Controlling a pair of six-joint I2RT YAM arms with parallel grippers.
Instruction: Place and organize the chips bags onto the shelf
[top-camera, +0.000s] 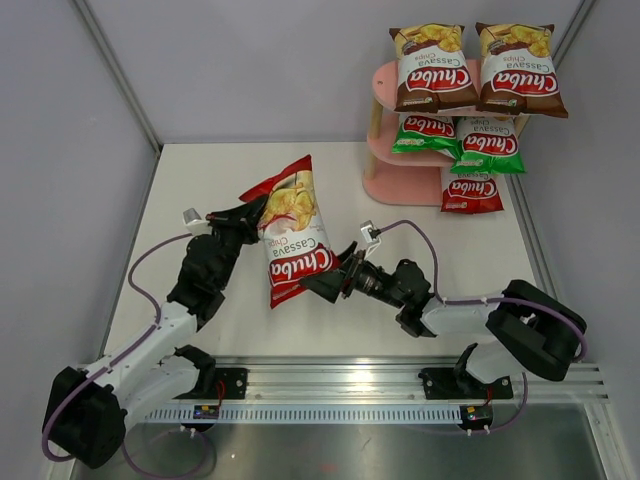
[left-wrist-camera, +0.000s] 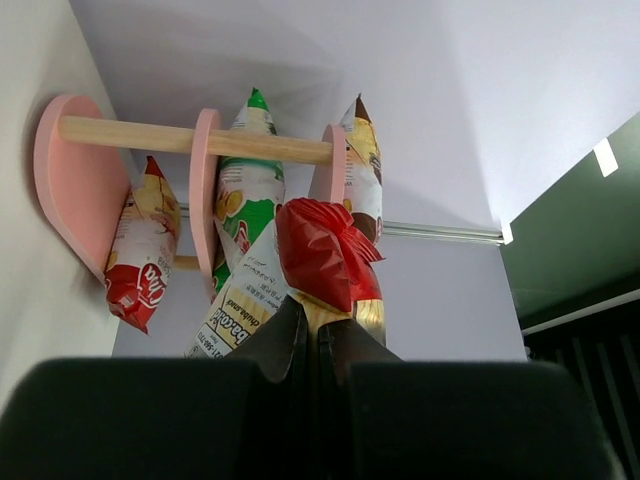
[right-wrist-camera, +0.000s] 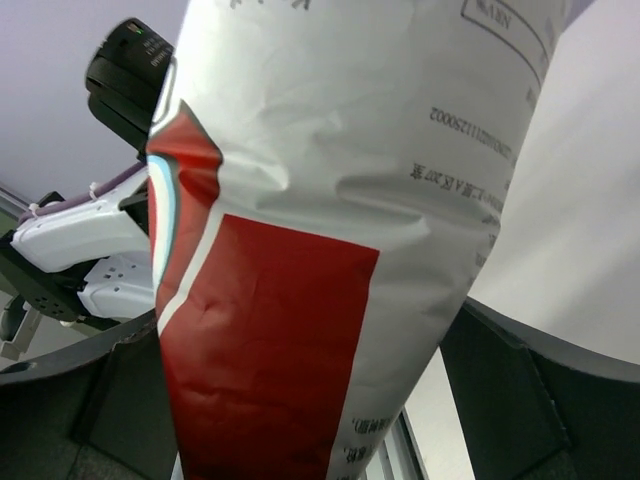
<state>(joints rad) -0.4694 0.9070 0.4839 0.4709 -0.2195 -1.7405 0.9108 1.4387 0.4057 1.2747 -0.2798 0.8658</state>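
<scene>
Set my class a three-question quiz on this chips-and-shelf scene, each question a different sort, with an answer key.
1. Which board of the shelf holds the brown bags? A top, B middle, C bottom.
2. True or false: the left gripper is shut on a red bag.
3. How many bags sit on the shelf?
Key: 1 A; 2 true; 3 five.

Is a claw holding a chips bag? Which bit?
Yes: the left claw pinches the red chips bag by an edge near its top. The right claw stands open around its bottom end.
</scene>
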